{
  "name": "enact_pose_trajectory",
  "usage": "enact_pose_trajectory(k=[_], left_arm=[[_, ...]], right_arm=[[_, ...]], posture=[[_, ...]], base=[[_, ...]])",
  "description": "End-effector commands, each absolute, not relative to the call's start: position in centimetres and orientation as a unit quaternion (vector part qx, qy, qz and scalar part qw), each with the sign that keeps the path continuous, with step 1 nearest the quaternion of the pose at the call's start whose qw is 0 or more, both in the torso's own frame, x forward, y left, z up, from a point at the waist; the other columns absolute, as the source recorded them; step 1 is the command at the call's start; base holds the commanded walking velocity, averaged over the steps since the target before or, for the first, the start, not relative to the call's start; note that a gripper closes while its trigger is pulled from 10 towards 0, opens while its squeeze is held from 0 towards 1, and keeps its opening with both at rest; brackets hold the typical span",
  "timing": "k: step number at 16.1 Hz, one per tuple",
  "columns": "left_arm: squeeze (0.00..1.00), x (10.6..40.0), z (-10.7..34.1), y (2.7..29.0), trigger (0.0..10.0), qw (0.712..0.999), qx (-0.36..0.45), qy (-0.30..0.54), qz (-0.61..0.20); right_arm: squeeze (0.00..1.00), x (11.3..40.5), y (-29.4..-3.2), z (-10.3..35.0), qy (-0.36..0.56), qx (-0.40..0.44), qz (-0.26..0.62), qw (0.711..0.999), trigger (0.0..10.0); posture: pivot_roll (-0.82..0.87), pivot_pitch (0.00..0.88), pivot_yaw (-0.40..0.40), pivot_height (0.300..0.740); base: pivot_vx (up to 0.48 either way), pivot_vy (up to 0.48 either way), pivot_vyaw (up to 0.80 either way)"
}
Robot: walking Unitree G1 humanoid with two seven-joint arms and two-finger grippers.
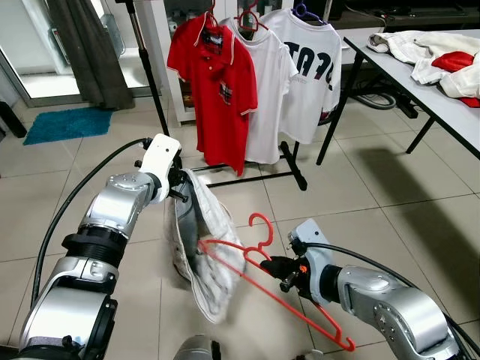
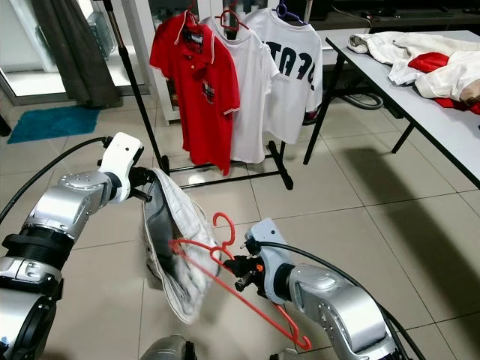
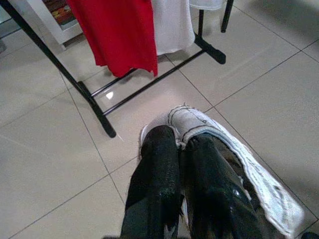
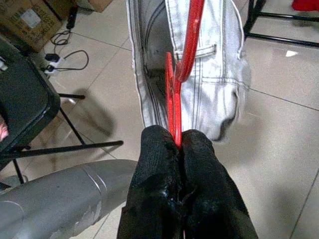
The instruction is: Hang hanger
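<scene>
hanger (image 1: 281, 289), red, sits pinched in the right gripper (image 4: 178, 142), one end at the opening of the white garment (image 1: 202, 247) clamped by the left gripper (image 3: 179, 149); push it fully through before lifting to the rack (image 1: 296, 174).

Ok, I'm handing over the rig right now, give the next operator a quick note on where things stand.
Left gripper: jaws shut on the white garment, holding it up off the floor.
Right gripper: jaws shut on the red hanger, one end at the garment's opening.
Clothes rack ahead already carries three shirts.
Done: both items in hand.
Left: seat the garment on the hanger, then hook it on the rack.
</scene>
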State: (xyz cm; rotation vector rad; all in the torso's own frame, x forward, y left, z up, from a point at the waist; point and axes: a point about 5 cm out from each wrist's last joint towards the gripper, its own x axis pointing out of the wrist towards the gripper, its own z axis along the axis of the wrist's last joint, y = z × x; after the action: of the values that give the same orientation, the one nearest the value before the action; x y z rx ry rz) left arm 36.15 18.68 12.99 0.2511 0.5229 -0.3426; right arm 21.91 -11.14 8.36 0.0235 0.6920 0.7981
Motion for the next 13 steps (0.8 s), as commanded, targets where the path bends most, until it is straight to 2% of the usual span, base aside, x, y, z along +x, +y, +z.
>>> enact_pose_trajectory(k=[1,4,6,8,11,13], left_arm=[[0.0,36.9,14.8,18.6,0.0,0.952,0.125,0.228,-0.159],[0.0,36.8,15.1,18.2,0.0,0.952,0.124,0.226,-0.167],[0.0,36.7,14.9,18.1,0.5,0.951,0.124,0.228,-0.168],[0.0,36.7,14.7,18.3,0.5,0.95,0.129,0.232,-0.162],[0.0,36.8,14.7,18.3,0.5,0.951,0.129,0.233,-0.158],[0.0,36.8,14.6,18.5,0.5,0.951,0.137,0.234,-0.151]], right_arm=[[0.0,22.0,-10.9,8.4,0.334,0.008,0.377,0.864,10.0],[0.0,22.5,-10.9,7.8,0.341,0.019,0.338,0.877,10.0],[0.0,22.9,-11.0,7.6,0.34,0.022,0.315,0.886,10.0],[0.0,23.8,-11.8,7.4,0.333,0.018,0.269,0.903,10.0],[0.0,24.3,-12.7,7.9,0.323,0.024,0.246,0.914,10.0],[0.0,24.6,-14.3,8.0,0.319,0.012,0.204,0.926,10.0]], posture=[[0.01,0.0,0.05,0.705],[0.01,0.0,0.051,0.705],[0.01,0.0,0.049,0.705],[0.01,0.0,0.048,0.705],[0.0,0.0,0.047,0.705],[0.0,0.0,0.046,0.705]], base=[[0.0,0.0,0.0],[0.0,0.0,0.0],[0.0,0.0,0.0],[0.0,0.0,0.0],[0.0,0.0,0.0],[0.0,0.0,0.0]])
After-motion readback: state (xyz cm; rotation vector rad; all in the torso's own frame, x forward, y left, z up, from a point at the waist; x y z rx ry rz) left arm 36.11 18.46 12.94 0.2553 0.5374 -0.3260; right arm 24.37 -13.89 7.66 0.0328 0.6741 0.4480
